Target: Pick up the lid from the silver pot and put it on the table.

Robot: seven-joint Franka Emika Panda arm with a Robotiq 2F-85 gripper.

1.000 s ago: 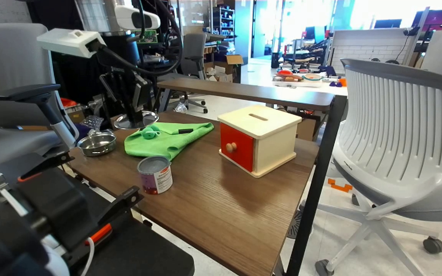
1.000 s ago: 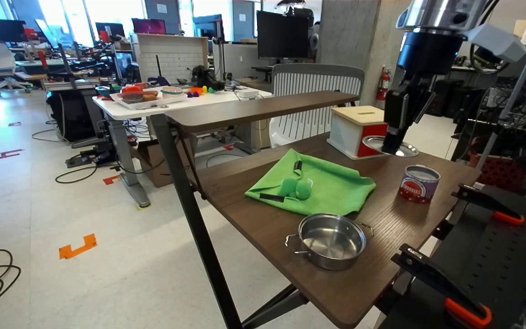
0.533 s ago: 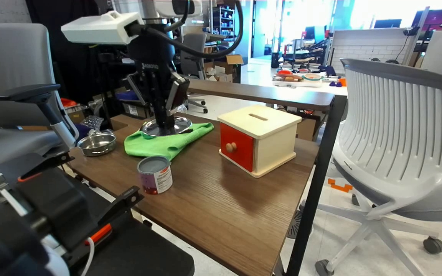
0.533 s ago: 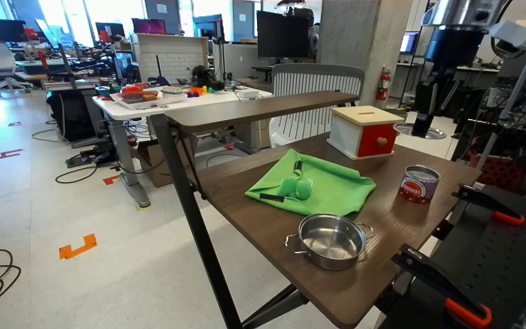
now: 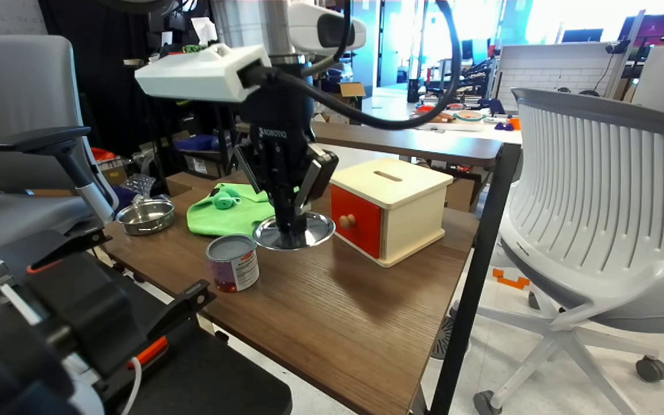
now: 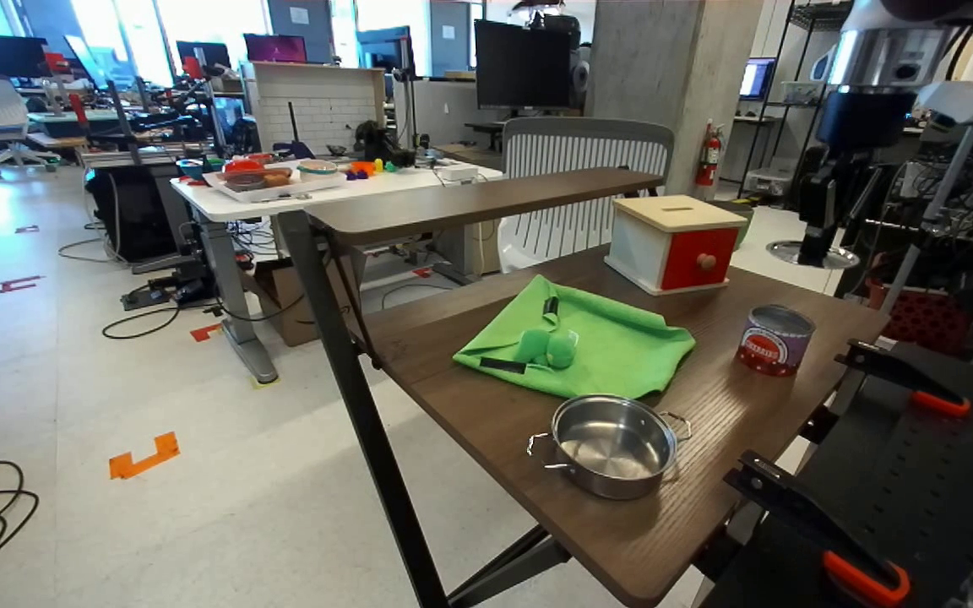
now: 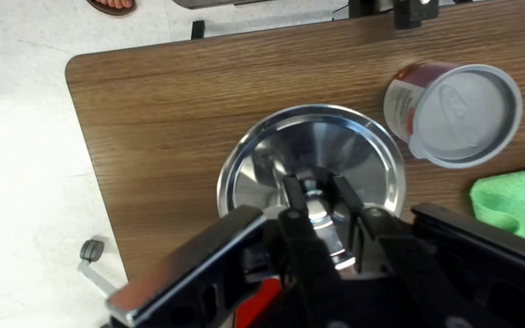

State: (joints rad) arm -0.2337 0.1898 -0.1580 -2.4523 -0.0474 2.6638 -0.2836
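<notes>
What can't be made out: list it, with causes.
Centre of the lid: behind the gripper, both exterior views.
Red-fronted wooden box: mostly behind the gripper, wrist view.
Sandalled foot: cut by the top edge, wrist view.
Fine print on the purple can: too small in an exterior view.

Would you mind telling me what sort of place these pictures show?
Probably a robotics lab or shared office: a silver and black robot arm, a flat black monitor and a white and grey slatted office chair suggest it.
</notes>
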